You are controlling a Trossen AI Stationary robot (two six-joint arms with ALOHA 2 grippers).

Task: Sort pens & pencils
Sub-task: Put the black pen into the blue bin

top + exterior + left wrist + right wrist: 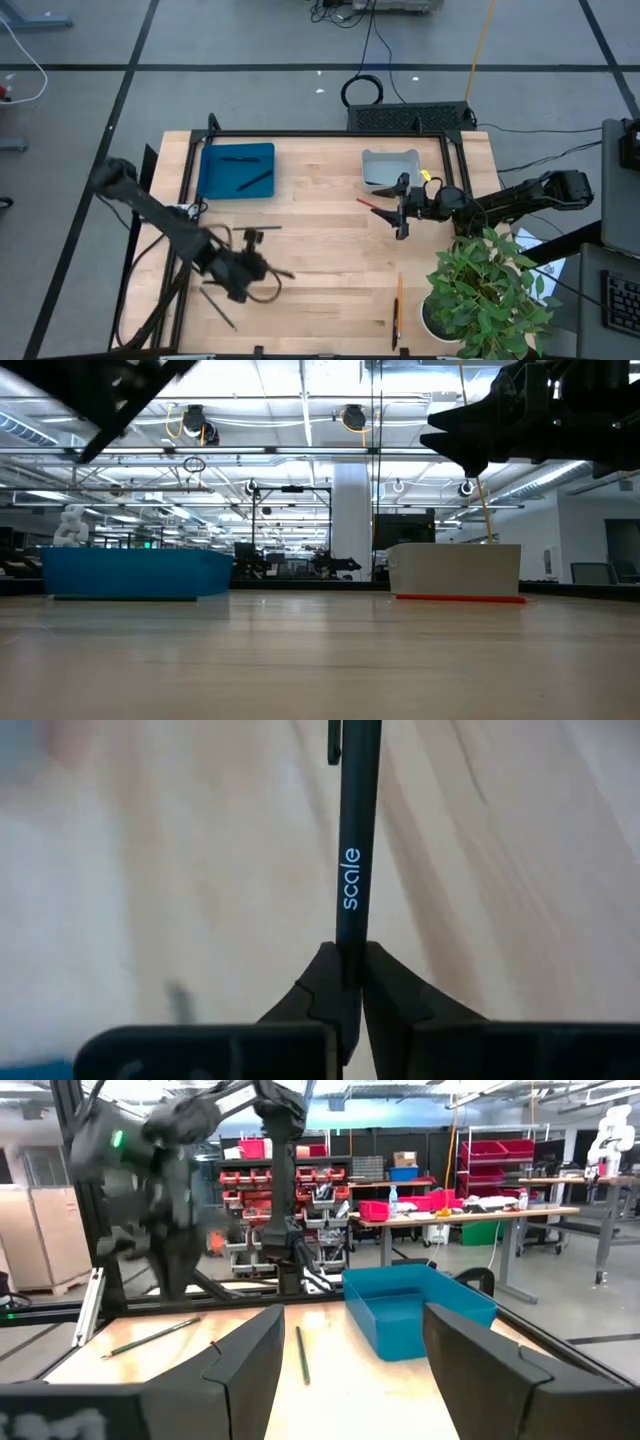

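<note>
My left gripper [243,270] hangs above the table's near left part, shut on a black pen [350,870] printed "scale". My right gripper [402,212] is open and empty, hovering in front of the grey tray [390,166], beside a red pencil [373,206] lying flat on the wood. The blue tray [237,170] holds two black pens [252,181]. Another black pen [302,1355] lies on the table centre-left. A dark slim pencil [220,306] lies near the front left, and an orange pencil [398,308] near the front right. My left gripper pinches the black pen between its two fingers [318,990], on the barrel just behind the "scale" lettering [349,935]. The pen runs along the fingers and sticks out forward past their tips. It is lifted clear of the table.
A potted green plant [490,285] stands at the table's near right corner, close under the right arm. Bare wood [320,260] lies between the two grippers. A dark frame [330,133] borders the table's far edge behind the trays.
</note>
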